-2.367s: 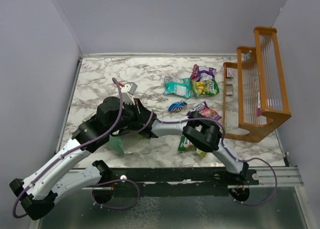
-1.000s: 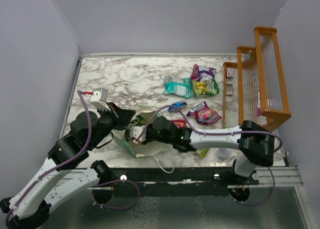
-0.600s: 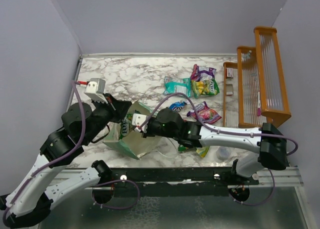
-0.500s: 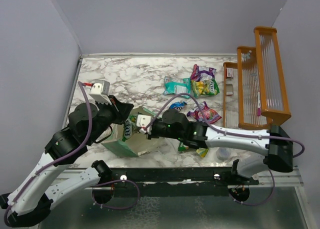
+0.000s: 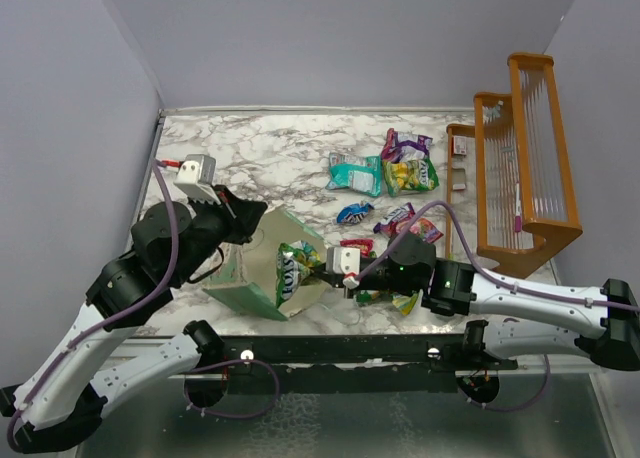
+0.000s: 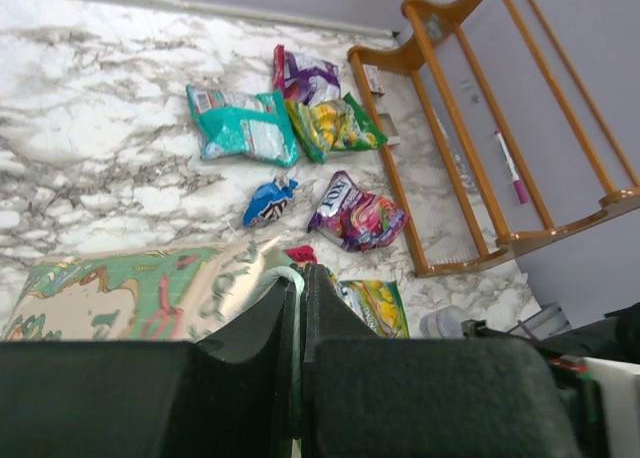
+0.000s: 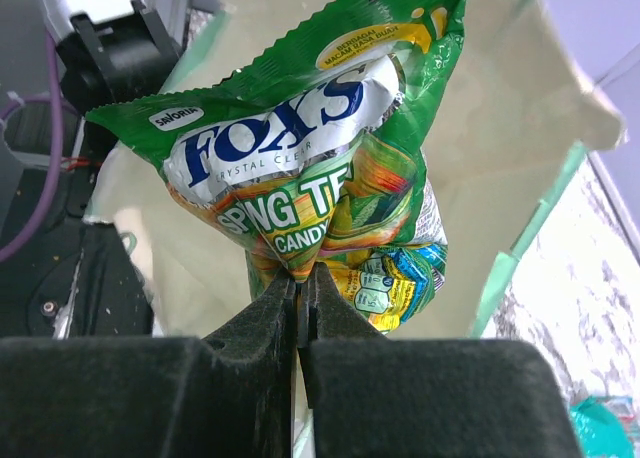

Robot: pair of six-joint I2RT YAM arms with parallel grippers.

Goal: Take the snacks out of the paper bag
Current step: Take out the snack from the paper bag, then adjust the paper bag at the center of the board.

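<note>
The mint-green paper bag (image 5: pixel 238 296) lies tilted with its mouth toward the right. My left gripper (image 5: pixel 248 221) is shut on its white cord handle; in the left wrist view the white cord sits pinched between the jaws of that gripper (image 6: pixel 298 274). My right gripper (image 5: pixel 323 270) is shut on the lower edge of a green Fox's candy packet (image 7: pixel 300 148), which hangs just outside the bag mouth (image 5: pixel 296 272). The bag's white inside (image 7: pixel 490 128) shows behind it. Other snacks lie on the marble: teal (image 5: pixel 355 173), purple (image 5: pixel 403 143), yellow-green (image 5: pixel 411 176), pink (image 5: pixel 408 222).
A small blue packet (image 5: pixel 353 214), a red one (image 5: pixel 357 246) and a green-yellow one (image 5: pixel 392 300) lie near my right arm. A wooden rack (image 5: pixel 515 168) stands at the right edge. A grey cap (image 6: pixel 443 323) sits near the front edge.
My right gripper has drawn back to the right, out of the bag, with the green packet in it. My left gripper keeps hold of the bag's cord handle.
</note>
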